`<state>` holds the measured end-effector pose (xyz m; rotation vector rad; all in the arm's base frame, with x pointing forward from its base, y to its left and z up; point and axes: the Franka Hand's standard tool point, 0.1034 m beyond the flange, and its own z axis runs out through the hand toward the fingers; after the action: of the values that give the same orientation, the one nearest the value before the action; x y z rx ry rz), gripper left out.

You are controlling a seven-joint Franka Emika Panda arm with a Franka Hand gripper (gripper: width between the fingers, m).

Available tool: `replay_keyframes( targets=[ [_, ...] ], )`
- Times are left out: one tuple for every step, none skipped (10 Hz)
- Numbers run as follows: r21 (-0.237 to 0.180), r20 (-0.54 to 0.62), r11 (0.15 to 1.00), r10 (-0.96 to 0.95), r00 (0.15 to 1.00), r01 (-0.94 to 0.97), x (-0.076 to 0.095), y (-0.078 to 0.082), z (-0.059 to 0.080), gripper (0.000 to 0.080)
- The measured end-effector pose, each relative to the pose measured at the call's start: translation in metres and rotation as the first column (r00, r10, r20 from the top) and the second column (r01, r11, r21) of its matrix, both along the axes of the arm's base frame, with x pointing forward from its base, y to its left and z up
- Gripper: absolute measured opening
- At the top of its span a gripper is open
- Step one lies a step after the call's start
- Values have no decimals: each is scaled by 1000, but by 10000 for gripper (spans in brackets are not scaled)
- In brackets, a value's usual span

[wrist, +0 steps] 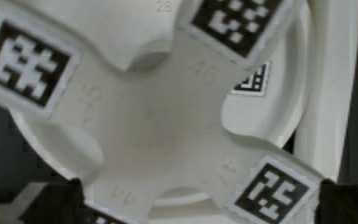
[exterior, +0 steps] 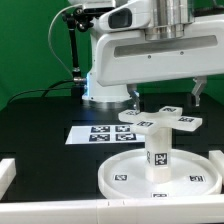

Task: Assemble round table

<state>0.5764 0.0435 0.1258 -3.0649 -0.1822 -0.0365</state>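
Observation:
The large rimmed round disc (exterior: 125, 178) lies flat at the front of the table. The short cylinder leg (exterior: 158, 150) stands upright on its middle. The cross-shaped piece (exterior: 160, 118) sits on top of the leg, its tagged arms spread out. My gripper (exterior: 167, 96) hangs just above the cross, open, with one finger over each side. In the wrist view the cross-shaped piece (wrist: 158, 110) fills the picture, with the disc's rim (wrist: 314, 90) behind it. My gripper (wrist: 197, 205) shows only as dark fingers (wrist: 51, 200) at the picture's corners, apart from each other.
The marker board (exterior: 100, 133) lies flat on the black table toward the exterior view's left of the cross. A white frame edge (exterior: 8, 172) runs along the front left. The arm's base (exterior: 105, 90) stands behind.

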Motion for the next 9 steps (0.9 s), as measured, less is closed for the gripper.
replay_keyframes(
  targets=[
    [0, -5, 988, 151, 988, -151, 0, -3, -1, 648],
    [-10, 3, 973, 230, 973, -230, 3, -3, 1, 648],
    [-12, 4, 961, 277, 961, -277, 3, -4, 1, 648],
    [-14, 6, 950, 312, 950, -312, 3, -5, 0, 648],
    [-18, 9, 923, 384, 923, -384, 3, -6, 0, 649],
    [-22, 13, 889, 458, 889, -458, 3, -7, 1, 649],
    [-37, 19, 799, 601, 799, -600, 4, -12, 2, 648],
    [-65, 20, 693, 720, 694, -718, 6, -14, 2, 648],
    [-72, 13, 623, 781, 624, -779, 5, -15, 2, 648]
  ],
)
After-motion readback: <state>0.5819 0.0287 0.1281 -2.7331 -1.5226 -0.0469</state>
